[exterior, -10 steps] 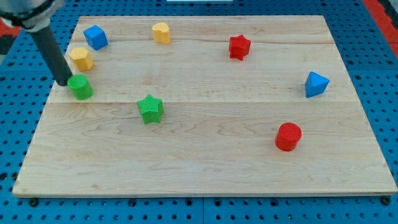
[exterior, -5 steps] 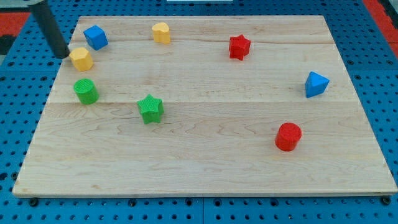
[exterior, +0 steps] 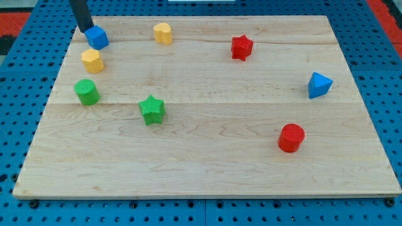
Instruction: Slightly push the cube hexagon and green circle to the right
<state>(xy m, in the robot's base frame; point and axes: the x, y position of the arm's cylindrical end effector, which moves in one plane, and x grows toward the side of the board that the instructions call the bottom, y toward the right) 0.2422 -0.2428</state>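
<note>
My tip (exterior: 85, 29) stands at the view's top left, touching or nearly touching the upper left side of the blue cube (exterior: 97, 37). Below the cube lies the yellow hexagon (exterior: 92, 61), and below that the green circle (exterior: 86, 92), a short cylinder near the board's left edge. The three form a rough column down the left side of the wooden board (exterior: 207, 182). The rod's upper part runs out of the view's top.
A yellow rounded block (exterior: 162, 32) lies at the top, a red star (exterior: 241, 47) to its right. A green star (exterior: 152, 110) sits right of the green circle. A blue triangular block (exterior: 319, 85) and a red circle (exterior: 291, 138) lie at the right.
My tip moved up from beside the green circle, past the yellow hexagon, to the blue cube. The green circle and the yellow hexagon each shifted slightly right.
</note>
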